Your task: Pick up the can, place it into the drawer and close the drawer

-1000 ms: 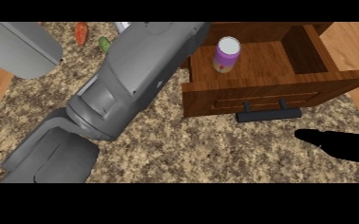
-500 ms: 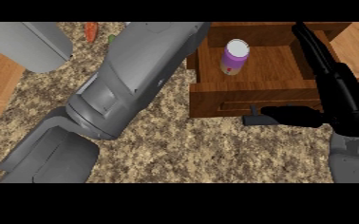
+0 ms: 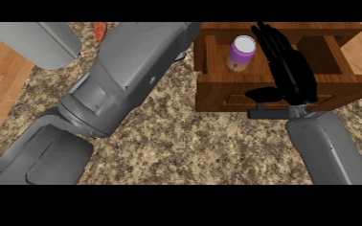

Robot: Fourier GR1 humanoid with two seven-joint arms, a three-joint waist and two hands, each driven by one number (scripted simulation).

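- One purple can (image 3: 242,53) with a white top stands upright inside the open wooden drawer (image 3: 212,84), towards its left side and close to the left wall.
- No hand is holding it; the can stands free on the drawer's floor.
- Just right of the can, the right hand (image 3: 286,64) lies over the drawer with its fingers straight and stretched towards the back, so it is open and grips nothing.
- Its fingertips (image 3: 263,28) reach near the drawer's rear wall, and its thumb (image 3: 260,94) sticks out to the left over the drawer's front panel.
- Whether the hand touches the can cannot be told; they look side by side.
- A dark handle (image 3: 267,113) sits on the drawer's front, just below the thumb, partly hidden by the wrist.
- From the lower edge, the right forearm (image 3: 325,146) comes up to the drawer's front.
- Left of the drawer, the left forearm (image 3: 124,84) runs diagonally across the speckled counter (image 3: 205,146) from lower left to the top, leaving the drawer's left corner in view.
- The left hand is out of sight beyond the top edge.
- At the upper left lie a grey rounded object (image 3: 39,43) and a small orange thing (image 3: 100,31), too cut off to name.
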